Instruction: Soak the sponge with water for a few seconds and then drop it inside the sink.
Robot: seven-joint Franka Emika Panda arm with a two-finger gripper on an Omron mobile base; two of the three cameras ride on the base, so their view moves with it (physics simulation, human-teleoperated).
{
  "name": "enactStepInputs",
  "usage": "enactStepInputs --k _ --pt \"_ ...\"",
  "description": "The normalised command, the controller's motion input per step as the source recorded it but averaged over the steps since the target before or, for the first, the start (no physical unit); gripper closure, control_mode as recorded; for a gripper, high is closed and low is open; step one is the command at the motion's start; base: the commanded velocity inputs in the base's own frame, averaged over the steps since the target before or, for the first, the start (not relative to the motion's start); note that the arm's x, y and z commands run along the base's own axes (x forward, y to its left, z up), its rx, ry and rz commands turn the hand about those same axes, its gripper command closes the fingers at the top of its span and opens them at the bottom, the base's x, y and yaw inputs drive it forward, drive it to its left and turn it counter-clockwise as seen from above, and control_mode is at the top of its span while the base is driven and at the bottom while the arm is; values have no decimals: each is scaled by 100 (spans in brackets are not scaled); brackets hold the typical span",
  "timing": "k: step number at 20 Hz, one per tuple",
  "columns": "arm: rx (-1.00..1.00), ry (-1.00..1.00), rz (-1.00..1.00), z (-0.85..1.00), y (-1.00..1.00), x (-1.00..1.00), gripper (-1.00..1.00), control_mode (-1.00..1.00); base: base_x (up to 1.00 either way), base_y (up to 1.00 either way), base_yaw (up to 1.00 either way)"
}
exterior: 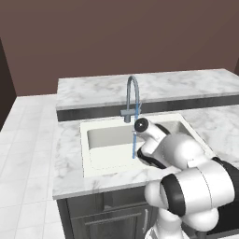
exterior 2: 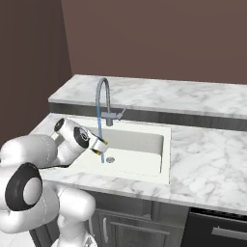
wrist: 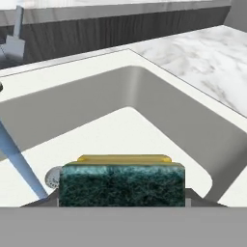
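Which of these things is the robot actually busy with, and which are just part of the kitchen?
Part of the job:
sponge, gripped in the fingers
water running from the tap
sink
faucet
drain

Just there:
marble counter
raised back ledge
cabinet doors
tiled floor

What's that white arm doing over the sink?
The robot's gripper is shut on a sponge, yellow with a dark green face, and holds it over the white sink. The faucet is running: a thin blue stream of water falls beside the sponge, toward the drain. The sponge has not been dropped in the basin yet.
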Motion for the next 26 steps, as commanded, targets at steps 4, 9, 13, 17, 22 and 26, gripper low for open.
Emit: enactStepInputs --k 4,9,13,17,22,26 --pt "-13 0 -8 0 45 33 100 -100 0 0 0" --pt "-11 -6 -12 0 44 25 100 -100 0 0 0" --pt "-4 -3 -11 0 31 11 100 -100 0 0 0" --pt "-5 -6 -11 6 20 1 100 -100 0 0 0" --pt "-6 -10 -13 15 13 0 100 -100 0 0 0" --pt "-5 -6 -13 12 6 0 100 -100 0 0 0"
